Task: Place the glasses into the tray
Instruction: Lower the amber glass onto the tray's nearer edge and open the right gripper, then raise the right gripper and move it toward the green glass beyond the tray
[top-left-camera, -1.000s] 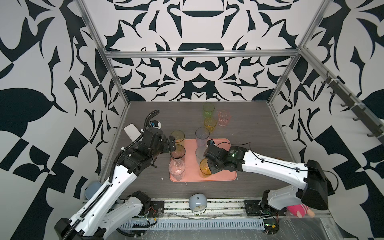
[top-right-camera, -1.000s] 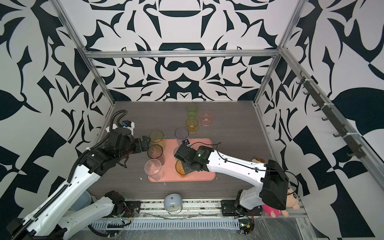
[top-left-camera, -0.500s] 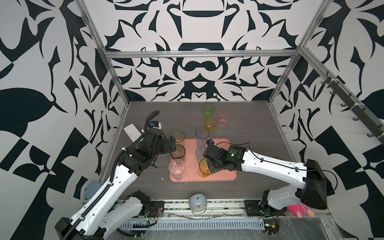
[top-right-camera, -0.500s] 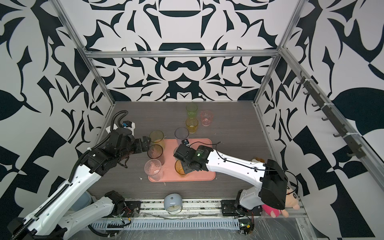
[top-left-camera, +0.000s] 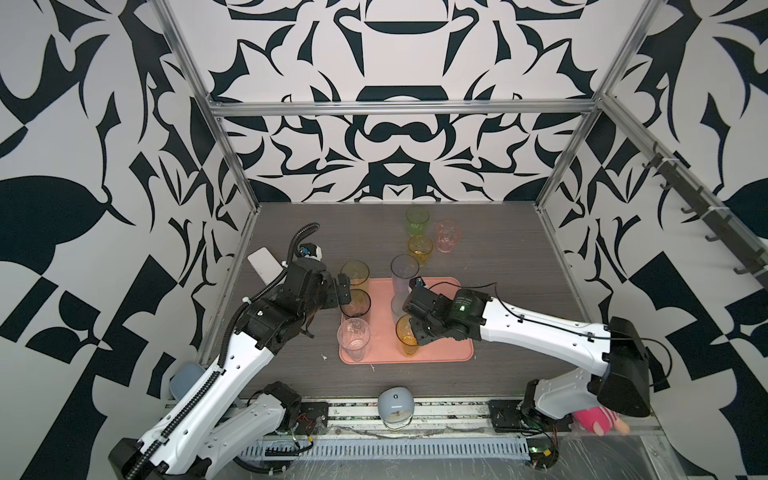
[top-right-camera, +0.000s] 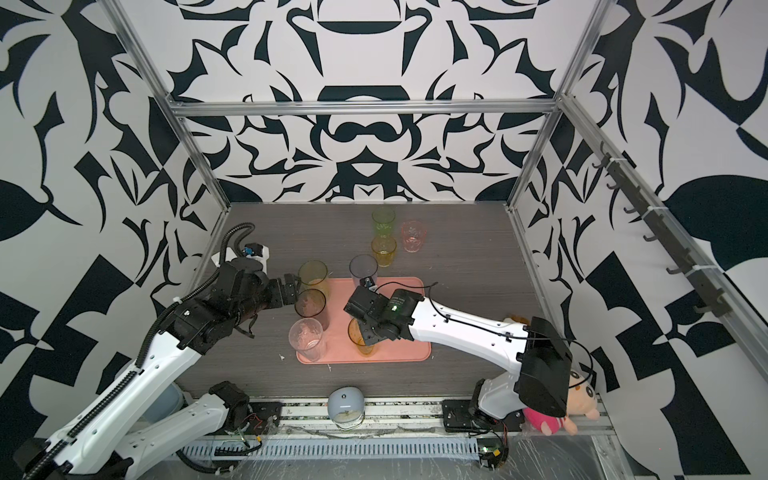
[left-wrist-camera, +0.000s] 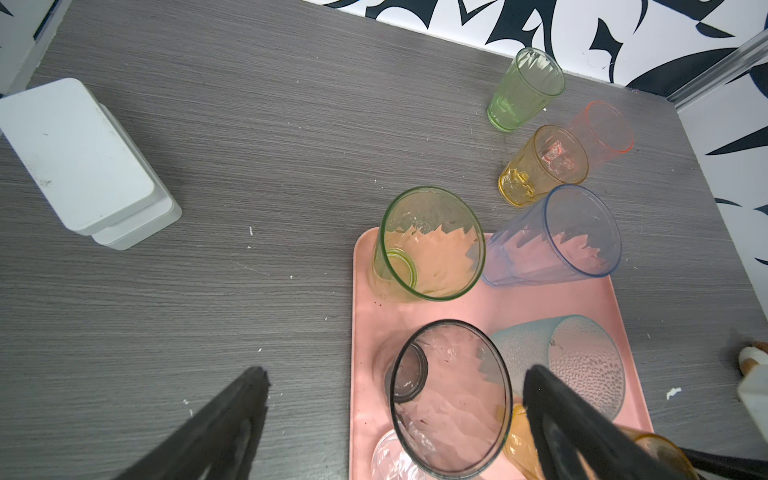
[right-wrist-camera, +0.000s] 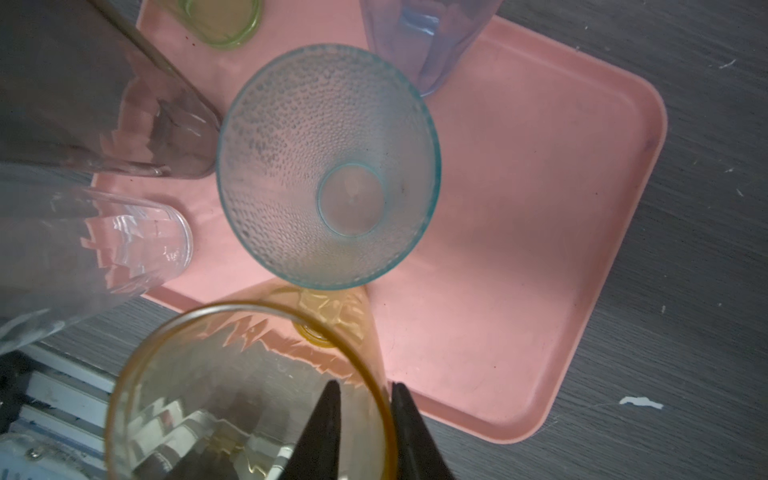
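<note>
The right end effector has its two fingers a little apart, one inside the amber glass and one outside, with the rim between them. They do not seem to squeeze it. This glass stands upright on the pink tray, close to the tray's near edge and just beside the teal glass.

The left end effector is spread wide and holds nothing. It sits by the smoky grey glass on the left side of the tray.

What could go wrong: if the right end effector pulls away sideways, the inside finger may hook the rim. Then the amber glass may tip, bump the teal glass, or slide off the near edge. The left fingers are close to the smoky grey glass and could knock it too.

Three glasses are not on the tray. The green glass, the short yellow glass and the pink glass stand on the far part of the surface.

Hard to see: in both top views the right arm covers the teal glass and the right fingers. All glasses are see-through, so their edges blur together. I cannot tell if the left fingers touch the smoky grey glass.
</note>
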